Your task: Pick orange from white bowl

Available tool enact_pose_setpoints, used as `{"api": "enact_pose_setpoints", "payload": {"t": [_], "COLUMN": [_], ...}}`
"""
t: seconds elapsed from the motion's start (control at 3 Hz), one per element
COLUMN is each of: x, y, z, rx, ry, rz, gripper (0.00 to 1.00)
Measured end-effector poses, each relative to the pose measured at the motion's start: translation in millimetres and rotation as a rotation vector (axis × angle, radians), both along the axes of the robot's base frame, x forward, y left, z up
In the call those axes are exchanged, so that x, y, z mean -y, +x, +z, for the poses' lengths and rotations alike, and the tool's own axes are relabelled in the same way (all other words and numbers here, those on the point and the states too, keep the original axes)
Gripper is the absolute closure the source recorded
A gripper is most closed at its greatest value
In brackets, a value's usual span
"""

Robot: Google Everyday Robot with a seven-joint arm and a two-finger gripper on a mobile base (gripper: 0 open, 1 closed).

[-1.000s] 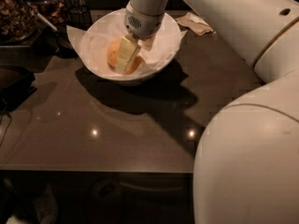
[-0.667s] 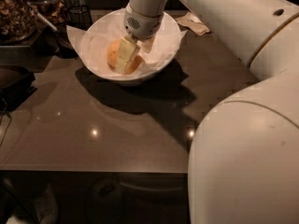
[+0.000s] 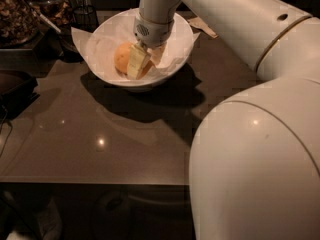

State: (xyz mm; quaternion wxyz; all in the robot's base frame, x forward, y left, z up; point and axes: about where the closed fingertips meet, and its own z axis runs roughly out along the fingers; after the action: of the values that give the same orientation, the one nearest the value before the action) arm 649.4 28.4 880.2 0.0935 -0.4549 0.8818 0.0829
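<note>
We saw the white bowl [image 3: 167, 74] on the dark table [image 3: 90, 139], lined with crinkled white paper [image 3: 86, 38] whose corners stuck out over its rim. Inside the bowl lay 1 orange [image 3: 122, 58], left of the bowl's middle. The gripper [image 3: 146, 59] reached down into the bowl from the arm [image 3: 225, 14] above it, set right against the orange and covering the fruit's right side. The claw stood part open; we could not tell whether it had hold of the orange. Left of the bowl stood a container of brown pieces [image 3: 15, 14]; behind the bowl, to the right, lay a paper scrap [image 3: 202, 27].
</note>
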Motion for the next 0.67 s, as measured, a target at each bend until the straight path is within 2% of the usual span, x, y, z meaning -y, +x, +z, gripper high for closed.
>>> {"api": "enact_pose_setpoints", "payload": {"t": [0.67], "x": [0], "y": [4], "z": [-21], "rx": [-0.046], "ry": [-0.009], "rz": [-0.006], "gripper": [0.37]}}
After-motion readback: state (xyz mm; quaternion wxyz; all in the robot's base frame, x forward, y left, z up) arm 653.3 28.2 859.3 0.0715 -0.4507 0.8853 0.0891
